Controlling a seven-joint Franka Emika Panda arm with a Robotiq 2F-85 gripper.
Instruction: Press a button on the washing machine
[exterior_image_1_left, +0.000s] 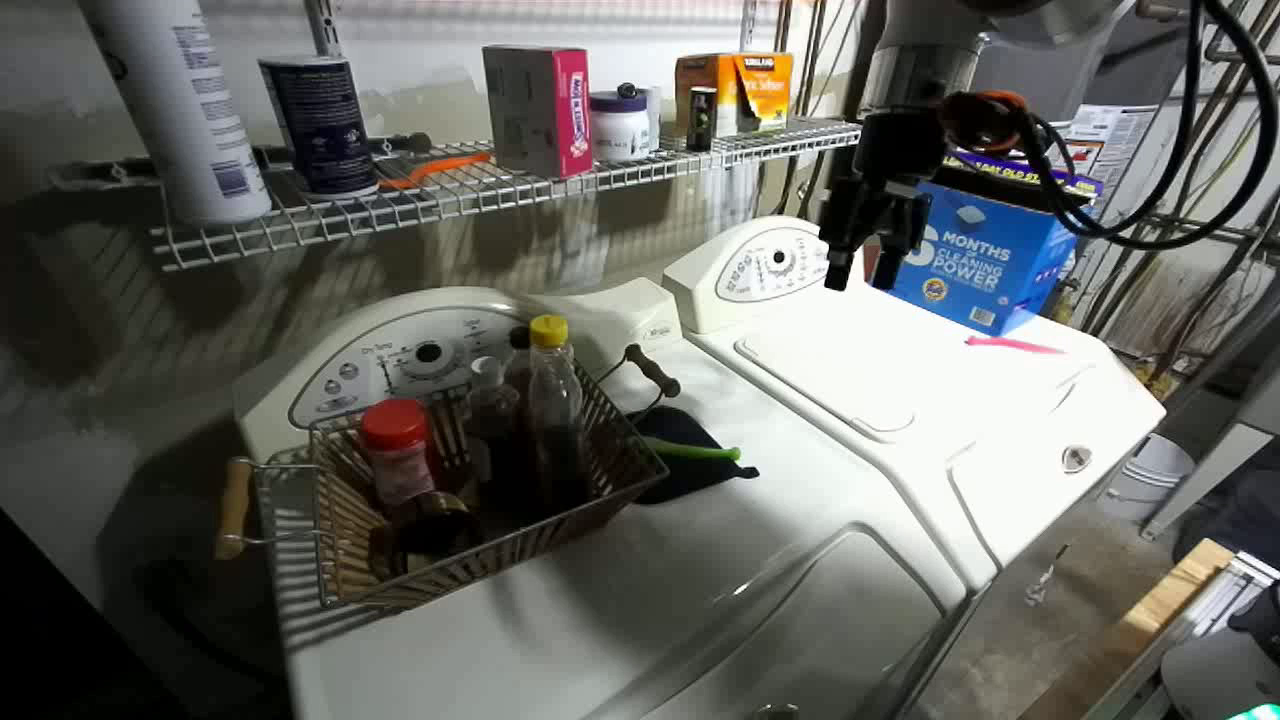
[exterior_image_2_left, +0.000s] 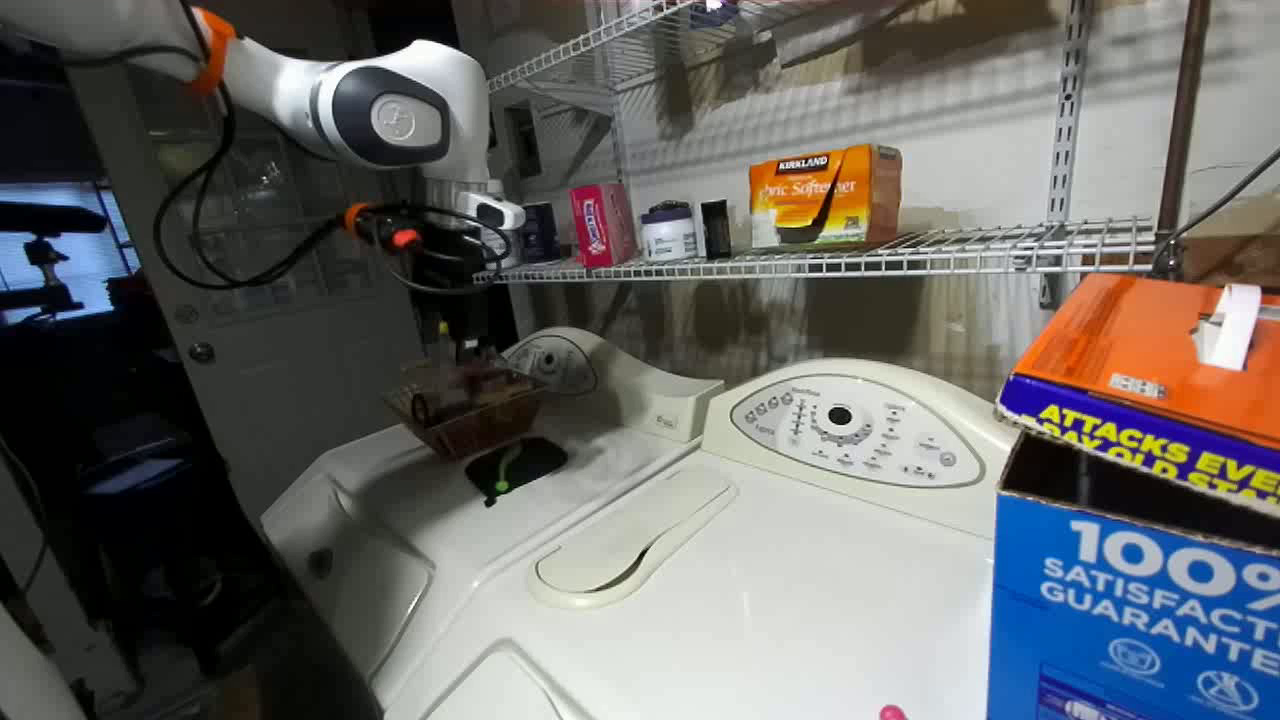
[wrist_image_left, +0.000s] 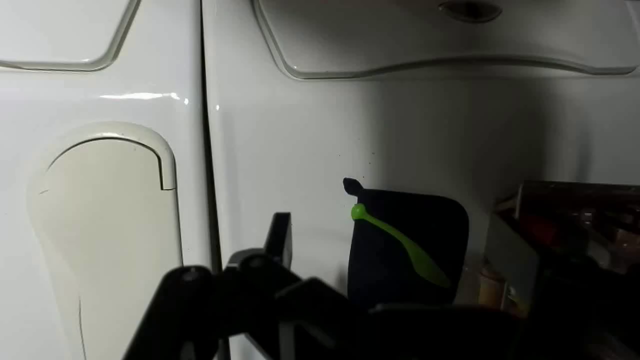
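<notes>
The washing machine (exterior_image_1_left: 800, 350) is the white top-loader on the far side in an exterior view, and it fills the front right of an exterior view (exterior_image_2_left: 780, 600). Its rounded console (exterior_image_2_left: 880, 475) bears an oval panel with a dark-centred knob (exterior_image_2_left: 840, 414); a small round button (exterior_image_2_left: 947, 459) sits at the panel's right end. My gripper (exterior_image_1_left: 862, 276) (exterior_image_2_left: 466, 338) hangs pointing down, apart from the console, its fingers spread with nothing between them. In the wrist view one finger (wrist_image_left: 282, 240) shows over the neighbouring appliance; the other is lost in shadow. The console is out of the wrist view.
Beside the washing machine stands a white dryer (exterior_image_1_left: 800, 520) bearing a wire basket (exterior_image_1_left: 500, 540) of bottles and a dark mat (wrist_image_left: 400, 240) with a green utensil (wrist_image_left: 405, 242). A blue box (exterior_image_2_left: 1120, 600) stands on the washer. A loaded wire shelf (exterior_image_2_left: 980, 258) runs above the consoles.
</notes>
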